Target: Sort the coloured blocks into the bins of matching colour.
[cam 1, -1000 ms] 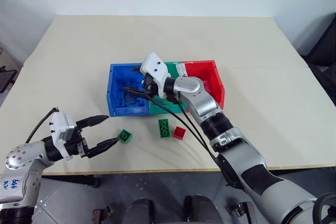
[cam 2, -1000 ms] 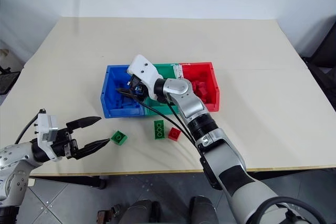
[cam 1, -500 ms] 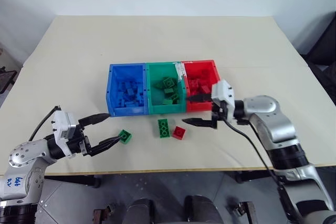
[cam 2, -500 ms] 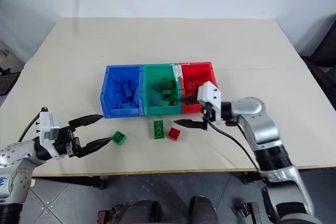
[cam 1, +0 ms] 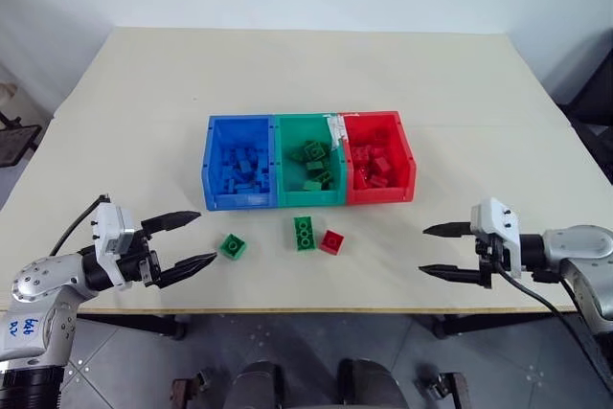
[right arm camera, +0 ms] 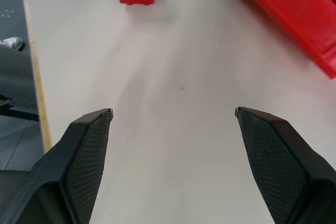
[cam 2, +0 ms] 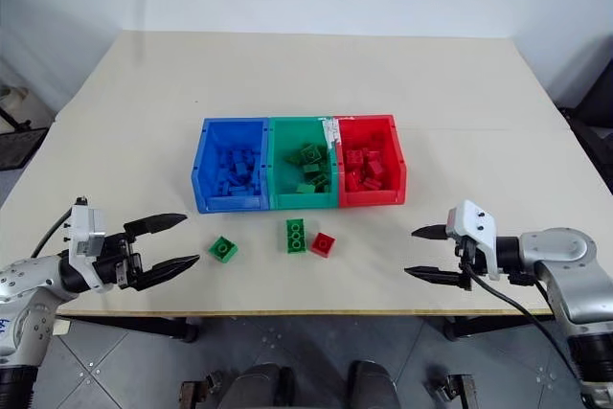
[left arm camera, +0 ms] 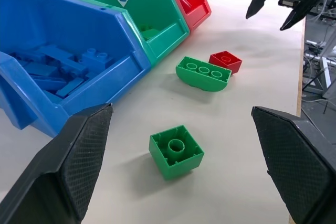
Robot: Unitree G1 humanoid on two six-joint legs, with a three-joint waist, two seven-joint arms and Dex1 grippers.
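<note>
Near the table's (cam 1: 115, 83) front edge, a small square green studded brick (cam 1: 232, 246) could be knocked off by the empty, spread-jawed left gripper (cam 1: 187, 241); the right gripper (cam 1: 441, 251) is likewise released.

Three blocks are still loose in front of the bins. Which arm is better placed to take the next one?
Probably the left. Its open left gripper sits just short of the square green block. The open right gripper is well off from the red block.
</note>
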